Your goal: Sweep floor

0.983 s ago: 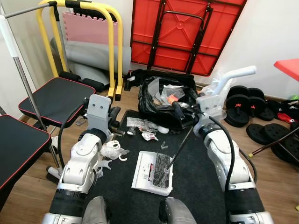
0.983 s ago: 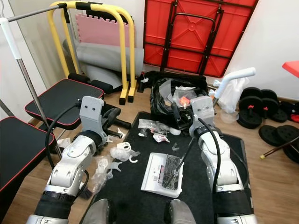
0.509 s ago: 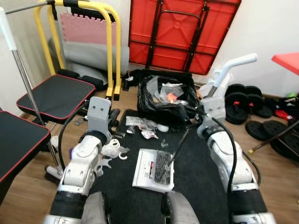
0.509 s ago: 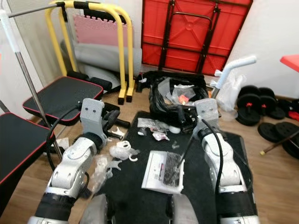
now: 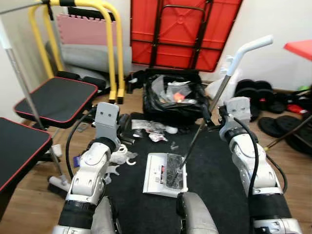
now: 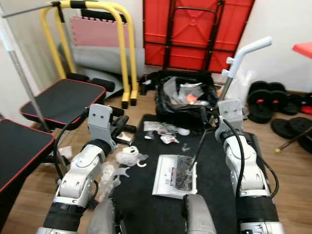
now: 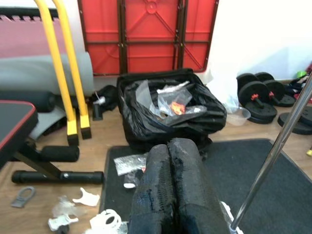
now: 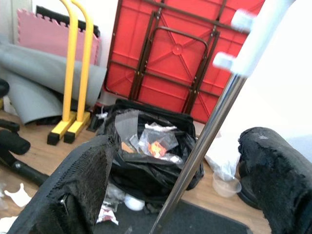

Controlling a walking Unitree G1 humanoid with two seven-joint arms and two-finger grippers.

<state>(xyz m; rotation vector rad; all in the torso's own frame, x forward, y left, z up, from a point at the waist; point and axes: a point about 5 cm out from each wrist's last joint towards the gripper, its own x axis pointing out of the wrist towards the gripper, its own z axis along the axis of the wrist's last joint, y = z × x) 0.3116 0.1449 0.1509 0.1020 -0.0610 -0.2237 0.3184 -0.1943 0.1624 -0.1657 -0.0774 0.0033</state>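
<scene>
The dustpan has a metal pole [image 5: 210, 108] with a white handle [image 5: 251, 46]. Its white pan rests on the black mat [image 5: 214, 170]. My right gripper [image 5: 210, 118] is open, and the pole [image 8: 209, 134] passes between its spread fingers [image 8: 87, 180] without clearly touching them. My left gripper [image 7: 168, 145] is shut on nothing and hovers over the mat's left edge. Wrappers [image 5: 148, 126] lie on the mat beyond the dustpan. White plastic scraps [image 5: 122, 157] lie on the wood floor under the left arm.
An open black bag [image 5: 173, 97] with rubbish stands beyond the mat. Two black benches [image 5: 56, 100] and a yellow frame [image 5: 114, 44] are to the left. A red folded table [image 5: 183, 29] leans on the wall. Weight plates [image 5: 273, 122] lie to the right.
The whole view has shifted, so the camera moved. The dustpan's pole now stands steeper, and my right arm sits further right. The left gripper stays shut over the mat's edge.
</scene>
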